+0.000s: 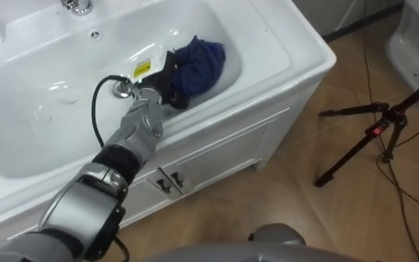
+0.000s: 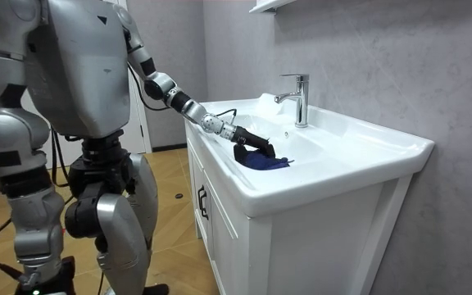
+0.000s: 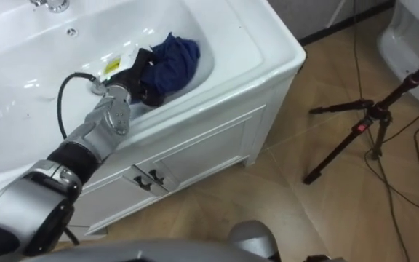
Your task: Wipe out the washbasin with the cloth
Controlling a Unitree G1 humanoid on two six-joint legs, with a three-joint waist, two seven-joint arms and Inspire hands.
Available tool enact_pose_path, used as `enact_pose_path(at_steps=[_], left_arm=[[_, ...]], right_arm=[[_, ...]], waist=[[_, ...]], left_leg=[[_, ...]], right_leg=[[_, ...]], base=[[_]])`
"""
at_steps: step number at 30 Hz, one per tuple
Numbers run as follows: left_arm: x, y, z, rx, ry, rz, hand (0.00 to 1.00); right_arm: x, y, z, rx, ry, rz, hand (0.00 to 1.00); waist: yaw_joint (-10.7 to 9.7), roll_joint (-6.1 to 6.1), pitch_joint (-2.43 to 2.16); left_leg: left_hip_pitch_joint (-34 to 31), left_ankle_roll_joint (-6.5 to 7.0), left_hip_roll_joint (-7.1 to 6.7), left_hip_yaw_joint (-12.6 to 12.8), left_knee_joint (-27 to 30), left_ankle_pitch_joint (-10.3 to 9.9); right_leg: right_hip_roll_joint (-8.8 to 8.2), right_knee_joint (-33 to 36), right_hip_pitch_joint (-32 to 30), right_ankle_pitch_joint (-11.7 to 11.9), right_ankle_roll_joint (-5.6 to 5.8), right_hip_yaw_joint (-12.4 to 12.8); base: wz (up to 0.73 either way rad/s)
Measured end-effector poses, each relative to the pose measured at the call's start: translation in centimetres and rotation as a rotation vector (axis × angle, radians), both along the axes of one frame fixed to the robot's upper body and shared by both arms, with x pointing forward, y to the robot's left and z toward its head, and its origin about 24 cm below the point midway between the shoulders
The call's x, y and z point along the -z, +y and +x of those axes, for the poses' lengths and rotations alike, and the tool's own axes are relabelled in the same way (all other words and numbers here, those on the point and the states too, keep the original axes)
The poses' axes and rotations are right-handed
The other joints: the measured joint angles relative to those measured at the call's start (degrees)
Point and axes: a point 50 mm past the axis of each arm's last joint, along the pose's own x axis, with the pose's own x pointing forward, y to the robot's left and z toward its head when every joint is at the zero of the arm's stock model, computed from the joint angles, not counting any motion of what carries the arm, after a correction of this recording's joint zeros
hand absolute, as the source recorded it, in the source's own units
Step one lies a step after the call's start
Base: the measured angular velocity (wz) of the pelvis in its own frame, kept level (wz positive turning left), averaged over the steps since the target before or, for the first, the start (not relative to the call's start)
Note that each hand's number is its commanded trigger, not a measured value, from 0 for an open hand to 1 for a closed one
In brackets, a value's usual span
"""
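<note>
Cloth (image 1: 201, 62), crumpled blue, seemingly clutched by left hand (image 1: 164, 84) inside glossy white basin (image 1: 297, 54); yellow label (image 1: 142, 69) beside hand, print illegible.

A black tripod (image 1: 381, 122) stands on the wooden floor (image 1: 282, 211) near the white cabinet (image 1: 217, 156).

A white basin (image 1: 297, 51) sits on a white cupboard (image 1: 217, 156) with two little doors. A blue cloth (image 1: 201, 64) lies bunched up inside the basin, near its right end. The robot's left hand (image 1: 160, 86) reaches in from the lower left, and its dark fingers bend into the cloth. A black tripod (image 1: 373, 131) stands on the wooden floor (image 1: 282, 211) to the right.
</note>
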Motion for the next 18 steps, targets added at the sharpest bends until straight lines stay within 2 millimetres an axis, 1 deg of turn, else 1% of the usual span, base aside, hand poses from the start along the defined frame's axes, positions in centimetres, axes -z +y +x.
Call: enact_pose_path(at_steps=[1,3,4,5,7,8,9,10,11,12,13,14,15,16,18], left_arm=[[0.3,0.5,-0.2,-0.019,0.011,0.006,1.00],[0.6,1.2,-0.4,-0.044,0.022,0.027,1.00],[0.8,1.9,-0.6,-0.055,0.029,0.056,1.00],[0.9,2.3,-0.7,-0.056,0.035,0.082,1.00],[1.4,4.7,-1.4,-0.076,0.069,0.205,1.00],[1.4,5.5,-1.6,-0.084,0.080,0.235,1.00],[1.6,7.3,-2.3,-0.102,0.104,0.304,1.00],[1.7,9.2,-3.0,-0.128,0.134,0.364,1.00],[1.7,10.0,-3.3,-0.143,0.151,0.387,1.00],[1.8,11.5,-4.1,-0.179,0.187,0.428,1.00],[1.8,12.7,-4.6,-0.204,0.214,0.472,1.00],[1.6,13.3,-4.8,-0.217,0.221,0.493,1.00],[1.3,14.2,-5.0,-0.224,0.232,0.540,1.00],[1.3,14.9,-5.3,-0.225,0.248,0.575,1.00],[1.2,15.3,-5.5,-0.233,0.257,0.602,1.00]], right_arm=[[0.0,0.0,0.0,0.010,0.002,0.000,0.00],[0.0,-0.1,-0.2,0.022,0.011,-0.004,0.00],[0.0,-0.1,-0.3,0.029,0.016,-0.009,0.00],[0.0,-0.2,-0.3,0.037,0.017,-0.011,0.00],[-0.1,-0.4,-0.5,0.076,0.022,-0.023,0.00],[-0.1,-0.5,-0.6,0.086,0.022,-0.026,0.00],[-0.1,-0.6,-0.6,0.098,0.018,-0.031,0.00],[-0.2,-0.8,-0.6,0.100,0.016,-0.040,0.00],[-0.2,-0.9,-0.6,0.103,0.016,-0.044,0.00],[-0.3,-1.2,-0.7,0.117,0.014,-0.055,0.00],[-0.4,-1.4,-0.8,0.133,0.011,-0.066,0.00],[-0.4,-1.5,-0.8,0.139,0.007,-0.072,0.00],[-0.4,-1.6,-0.8,0.141,0.005,-0.080,0.00],[-0.5,-1.7,-0.7,0.146,0.001,-0.086,0.00],[-0.5,-1.8,-0.7,0.167,-0.008,-0.094,0.00]], waist=[[0.60,-0.05,-0.24],[1.41,0.14,-0.42],[1.55,0.32,-0.55],[1.55,0.36,-0.58],[1.68,0.82,-0.88],[1.73,0.98,-0.98],[1.80,1.28,-1.23],[1.77,1.52,-1.38],[1.77,1.63,-1.45],[1.78,1.92,-1.61],[1.81,2.14,-1.67],[1.86,2.28,-1.68],[2.21,2.51,-1.64],[3.11,2.77,-1.59],[3.57,3.07,-1.57]], left_leg=[[0.21,-0.10,0.27,0.07,-0.01,-0.05],[0.35,-0.29,0.76,-0.02,0.00,-0.06],[0.34,-0.63,1.17,0.08,0.00,-0.12],[0.35,-0.75,1.30,0.12,0.02,-0.07],[0.36,-1.22,1.67,0.18,0.06,0.21],[0.29,-1.23,1.79,0.14,0.07,0.22],[-0.03,-1.34,1.98,0.10,0.30,0.28],[-0.20,-1.44,2.05,-0.08,0.47,0.36],[-0.22,-1.47,2.07,-0.19,0.46,0.38],[-0.21,-1.53,2.08,-0.30,0.41,0.41],[-0.19,-1.53,2.02,-0.92,0.40,0.41],[-0.18,-1.53,2.00,-1.02,0.39,0.41],[-0.14,-1.53,1.97,-1.02,0.37,0.41],[-0.08,-1.53,1.95,-1.01,0.36,0.41],[-0.17,-1.53,1.90,-1.01,0.35,0.41]], right_leg=[[0.38,-0.11,0.14,0.17,-0.28,0.50],[0.79,-0.41,0.20,0.63,-0.80,0.55],[1.19,-0.74,0.27,0.84,-1.07,0.53],[1.32,-0.78,0.27,0.88,-1.14,0.54],[1.70,-1.22,-0.10,1.05,-1.55,0.43],[1.80,-1.50,-0.10,1.08,-1.68,0.34],[1.93,-1.73,-0.09,1.18,-1.87,0.18],[1.98,-1.74,0.00,1.16,-2.01,0.07],[1.99,-1.74,0.04,1.16,-2.05,-0.08],[1.99,-1.87,0.35,1.17,-2.07,-0.29],[1.98,-2.16,0.66,1.17,-2.07,-0.54],[2.00,-2.52,0.84,1.18,-2.06,-0.62],[2.00,-2.74,1.00,1.24,-2.02,-0.59],[1.96,-2.73,0.96,1.25,-2.01,-0.45],[1.91,-2.75,0.91,1.24,-1.97,-0.50]], base=[[-0.30],[-0.26],[-0.12],[0.00],[0.03],[0.00],[0.00],[0.04],[0.11],[0.17],[0.18],[0.14],[0.00],[-0.05],[-0.02]])
